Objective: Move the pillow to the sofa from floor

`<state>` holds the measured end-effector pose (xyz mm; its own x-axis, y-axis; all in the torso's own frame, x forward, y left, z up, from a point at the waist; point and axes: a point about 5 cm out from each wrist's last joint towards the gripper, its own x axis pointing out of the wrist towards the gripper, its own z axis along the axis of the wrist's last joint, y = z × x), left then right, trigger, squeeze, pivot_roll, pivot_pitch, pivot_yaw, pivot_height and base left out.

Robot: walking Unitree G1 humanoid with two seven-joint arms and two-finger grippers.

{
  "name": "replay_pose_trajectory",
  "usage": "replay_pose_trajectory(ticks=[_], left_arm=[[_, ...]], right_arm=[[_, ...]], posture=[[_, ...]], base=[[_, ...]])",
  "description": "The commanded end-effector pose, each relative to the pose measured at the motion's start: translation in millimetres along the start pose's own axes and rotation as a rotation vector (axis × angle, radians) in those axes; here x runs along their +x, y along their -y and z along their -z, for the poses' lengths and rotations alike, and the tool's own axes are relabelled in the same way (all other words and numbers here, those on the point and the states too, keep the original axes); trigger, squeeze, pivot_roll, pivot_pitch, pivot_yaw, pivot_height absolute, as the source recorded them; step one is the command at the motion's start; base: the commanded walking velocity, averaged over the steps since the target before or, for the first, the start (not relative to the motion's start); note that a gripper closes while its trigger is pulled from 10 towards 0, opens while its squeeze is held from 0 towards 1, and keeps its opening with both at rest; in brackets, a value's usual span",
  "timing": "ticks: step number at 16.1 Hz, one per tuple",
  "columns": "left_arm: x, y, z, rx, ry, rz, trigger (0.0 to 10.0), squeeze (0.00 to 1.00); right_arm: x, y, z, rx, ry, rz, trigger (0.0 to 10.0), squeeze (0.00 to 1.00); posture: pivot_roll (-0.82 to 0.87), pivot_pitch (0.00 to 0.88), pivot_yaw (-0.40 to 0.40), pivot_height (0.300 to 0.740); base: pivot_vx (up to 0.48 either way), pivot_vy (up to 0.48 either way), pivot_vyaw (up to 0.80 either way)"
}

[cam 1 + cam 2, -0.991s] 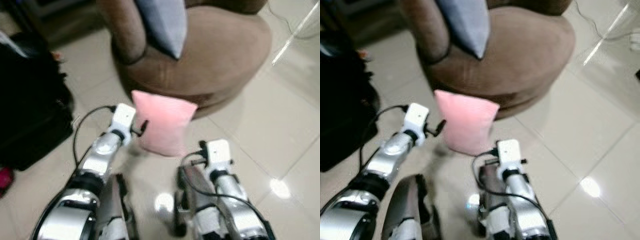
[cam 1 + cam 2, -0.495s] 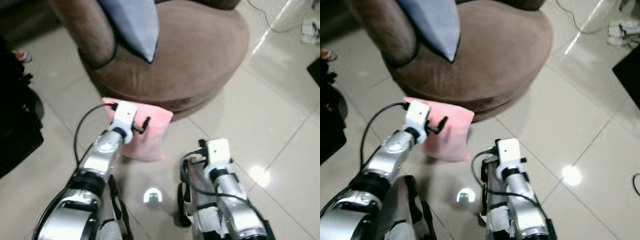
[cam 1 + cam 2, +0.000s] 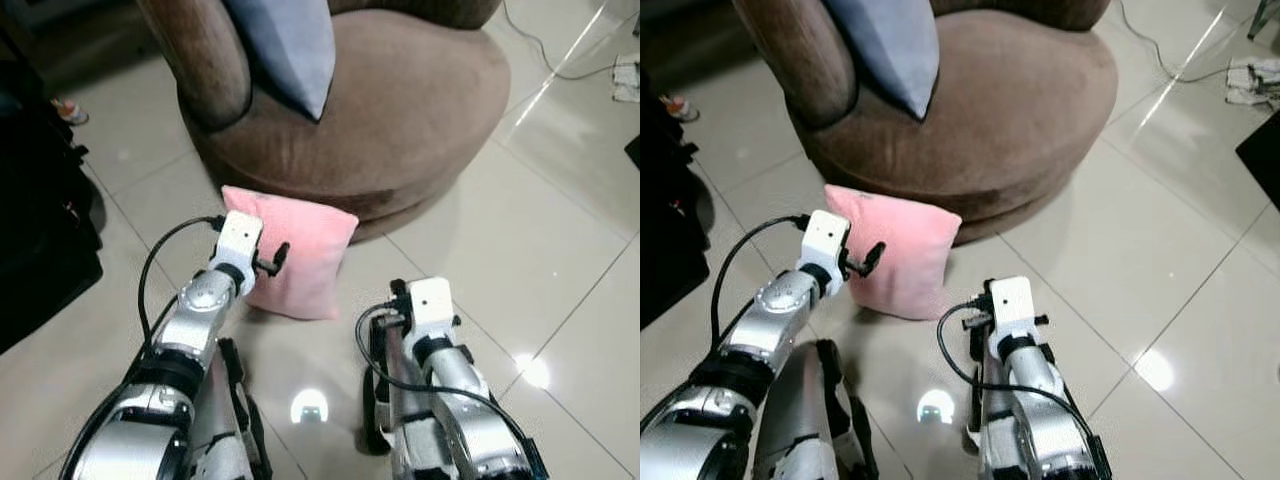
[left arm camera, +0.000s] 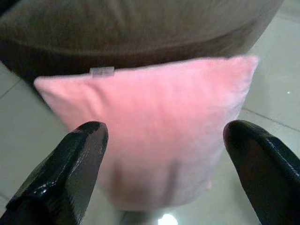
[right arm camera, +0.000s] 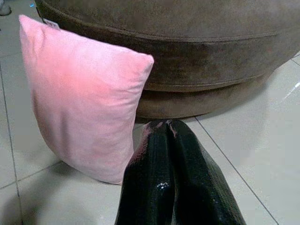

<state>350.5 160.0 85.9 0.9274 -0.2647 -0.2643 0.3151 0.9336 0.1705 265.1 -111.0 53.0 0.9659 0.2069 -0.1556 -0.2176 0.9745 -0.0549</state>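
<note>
We hold left gripper (image 4: 164, 154) spread before pillow (image 3: 292, 250), right gripper (image 5: 172, 140) pressed together; plush may slip.

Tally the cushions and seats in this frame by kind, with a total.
Pink plush square pillow, standing on the tiled floor against the sofa base: 1
Grey-blue fabric cushion, on the sofa: 1
Round brown suede sofa: 1
Total: 3
</note>
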Motion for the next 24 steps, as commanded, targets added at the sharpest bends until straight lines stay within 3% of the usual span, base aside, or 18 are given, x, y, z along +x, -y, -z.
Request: replay_pose_trajectory(ticks=[1,4,5,6,8,10,16,18,24], left_arm=[[-0.9,-6.2,5.2,0.000,-0.029,-0.027,10.0,0.00],[1.3,-15.3,3.8,0.012,-0.050,-0.070,10.0,0.00],[6.0,-14.0,3.9,0.027,-0.097,-0.093,10.0,0.00],[7.5,-11.4,5.1,0.042,-0.119,-0.094,10.0,0.00],[9.4,-6.8,7.7,0.030,-0.130,-0.105,10.0,0.00],[6.6,-12.3,12.3,-0.004,-0.130,-0.139,10.0,0.00],[0.7,-40.3,6.1,0.053,-0.126,-0.184,10.0,0.00],[-0.5,-47.6,1.5,0.032,-0.105,-0.193,10.0,0.00],[6.1,-19.2,3.4,-0.046,-0.046,-0.127,10.0,0.00]], right_arm=[[-2.6,1.2,4.8,0.006,-0.024,0.002,10.0,0.00],[2.3,5.3,2.5,-0.009,-0.020,-0.006,10.0,0.00],[8.5,13.7,-2.0,-0.028,-0.011,-0.020,10.0,0.00],[10.6,18.6,-3.2,-0.033,-0.013,-0.021,10.0,0.00],[16.7,28.2,-9.0,-0.069,-0.009,-0.051,10.0,0.00],[22.8,33.7,-18.6,-0.093,0.010,-0.063,10.0,0.00],[27.1,19.3,-15.7,-0.042,0.022,-0.050,10.0,0.00],[28.1,16.5,-13.4,-0.024,0.022,-0.029,10.0,0.00],[36.3,18.2,-14.8,-0.010,0.037,0.012,10.0,0.00]], posture=[[-0.14,0.289,-0.009,0.533],[-0.14,0.253,-0.050,0.533],[-0.12,0.231,-0.122,0.533],[-0.11,0.230,-0.138,0.533],[-0.08,0.213,-0.246,0.533],[-0.08,0.202,-0.252,0.533],[-0.07,0.223,-0.112,0.533],[-0.06,0.220,-0.068,0.533],[-0.04,0.194,-0.030,0.533]], base=[[0.000,0.000,0.00],[0.000,0.000,0.00],[0.000,0.000,0.00],[0.000,0.000,0.00],[0.000,0.000,0.00],[0.000,0.000,0.00],[0.000,0.000,0.00],[0.000,0.000,0.00],[0.000,0.000,0.00]])
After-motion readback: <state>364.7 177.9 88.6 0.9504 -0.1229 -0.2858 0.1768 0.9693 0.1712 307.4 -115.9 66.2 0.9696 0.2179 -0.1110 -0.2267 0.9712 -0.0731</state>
